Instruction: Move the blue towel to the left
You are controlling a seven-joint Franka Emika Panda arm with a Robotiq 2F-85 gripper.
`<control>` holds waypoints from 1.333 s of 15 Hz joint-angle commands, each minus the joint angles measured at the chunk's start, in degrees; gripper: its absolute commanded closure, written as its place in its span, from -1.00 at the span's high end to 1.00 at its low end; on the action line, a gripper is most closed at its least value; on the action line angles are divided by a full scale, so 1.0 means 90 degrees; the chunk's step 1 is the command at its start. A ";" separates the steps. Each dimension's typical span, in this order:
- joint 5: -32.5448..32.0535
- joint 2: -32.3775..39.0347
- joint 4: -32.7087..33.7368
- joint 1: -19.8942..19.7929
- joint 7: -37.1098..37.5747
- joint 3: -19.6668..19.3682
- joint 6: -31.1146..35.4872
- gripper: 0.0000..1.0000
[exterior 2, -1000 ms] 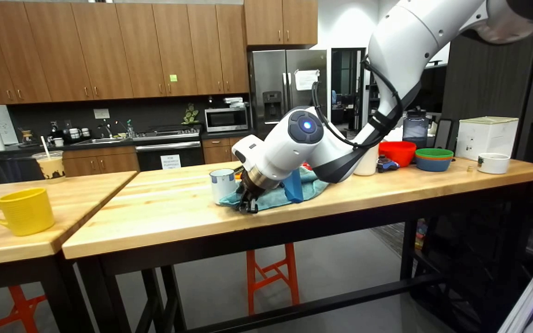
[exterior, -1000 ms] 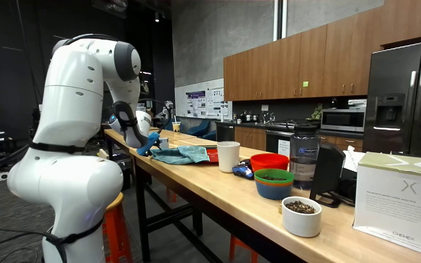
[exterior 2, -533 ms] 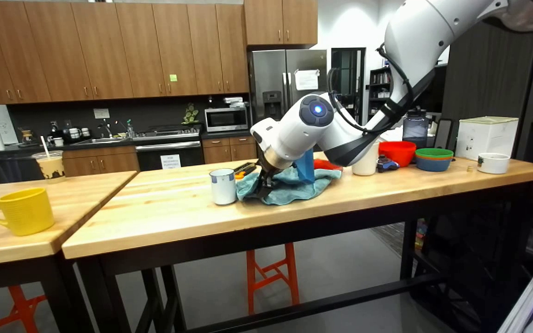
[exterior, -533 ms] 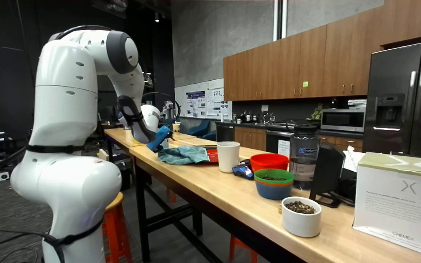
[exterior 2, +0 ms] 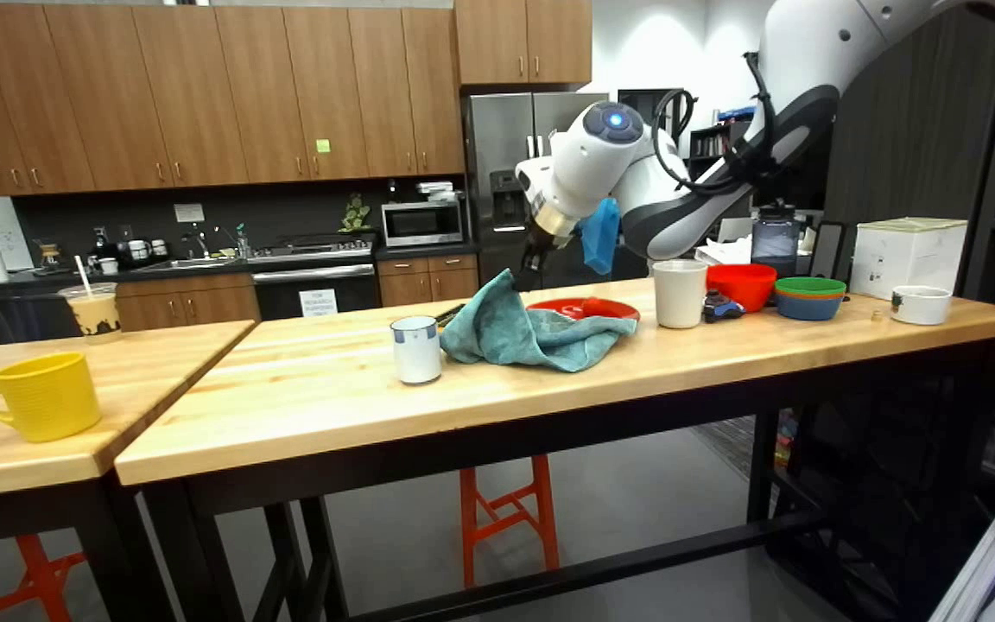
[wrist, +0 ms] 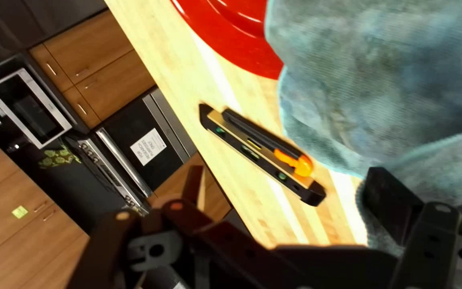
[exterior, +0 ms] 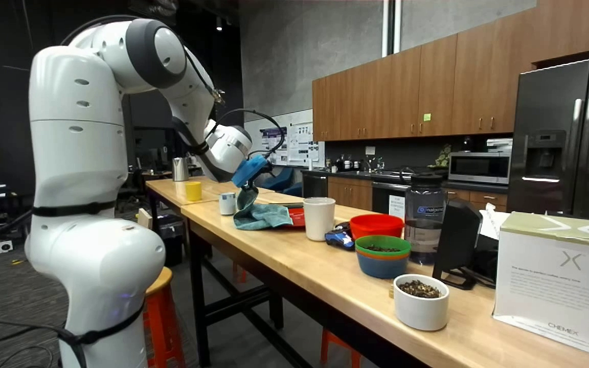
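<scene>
The blue-green towel (exterior 2: pixel 541 333) lies crumpled on the table in both exterior views (exterior: pixel 264 215). Its end near the mug stands up in a peak. In the wrist view the towel (wrist: pixel 379 76) fills the upper right. My gripper (exterior 2: pixel 534 259) is above and just beside the peak. In the other picture from outside, it is right over the raised corner (exterior: pixel 249 188); contact is hard to judge. In the wrist view my gripper's fingers (wrist: pixel 291 184) are wide apart with bare table showing between them. One finger overlaps the towel's edge.
A white mug (exterior 2: pixel 417 350) stands beside the towel's raised end. A red plate (exterior 2: pixel 584 307) lies behind it. A black level with an orange-handled tool (wrist: pixel 261 154) lies near the towel. A white cup (exterior 2: pixel 680 294) and red bowl (exterior 2: pixel 741 287) stand further along. A yellow mug (exterior 2: pixel 35 396) is on the adjoining table.
My gripper has risen off the table and moved toward the red plate's side. The towel's near-mug end has shifted the same way, away from the mug, and now stands in a peak.
</scene>
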 commanded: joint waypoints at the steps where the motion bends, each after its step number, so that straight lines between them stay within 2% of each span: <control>1: 0.1062 -0.0421 -0.0015 -0.0183 -0.0965 -0.0150 -0.0055 1.00; 4: 0.1861 -0.0625 0.0029 -0.0201 -0.1562 -0.0245 -0.0204 1.00; 8: 0.2720 -0.0822 0.0089 -0.0099 -0.2353 -0.0405 -0.0767 1.00; 11: 0.2872 -0.0961 0.0223 -0.0150 -0.2623 -0.0455 -0.1260 1.00; 14: 0.2829 -0.1114 0.0360 -0.0218 -0.2536 -0.0547 -0.1577 1.00; 18: 0.2733 -0.1204 0.0552 -0.0273 -0.2230 -0.0613 -0.1837 1.00; 20: 0.2746 -0.1120 0.0522 -0.0239 -0.2321 -0.0613 -0.1696 1.00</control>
